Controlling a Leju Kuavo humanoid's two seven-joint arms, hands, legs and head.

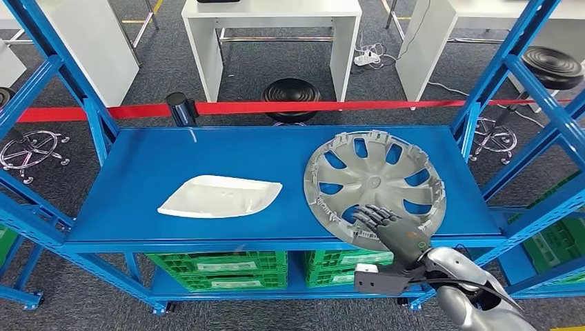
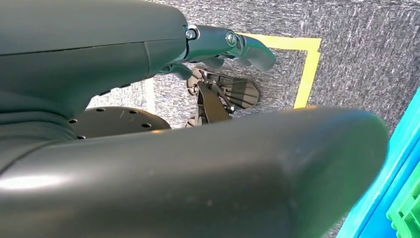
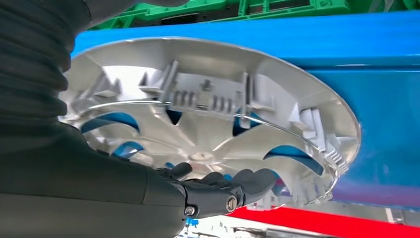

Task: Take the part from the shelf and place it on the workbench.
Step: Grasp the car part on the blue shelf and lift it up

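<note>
On the blue shelf [image 1: 207,148] your silver wheel cover [image 1: 376,183] lies flat on the right side, hollow side up, near edge hanging over the front. Your right hand [image 1: 386,224] hovers over it, fingers spread; it is not gripping.

Wheel cover [image 1: 376,183] lies on shelf [image 1: 138,165], right of panel [image 1: 221,196].

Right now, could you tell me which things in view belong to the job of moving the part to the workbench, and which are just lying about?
Part of the job:
- round silver plastic wheel cover on the blue metal shelf
- right hand, fingers hovering above the cover's near side

Lying about:
- flat white plastic panel on the same shelf
- green plastic crates below
- black round stool behind the red barrier tape
</note>
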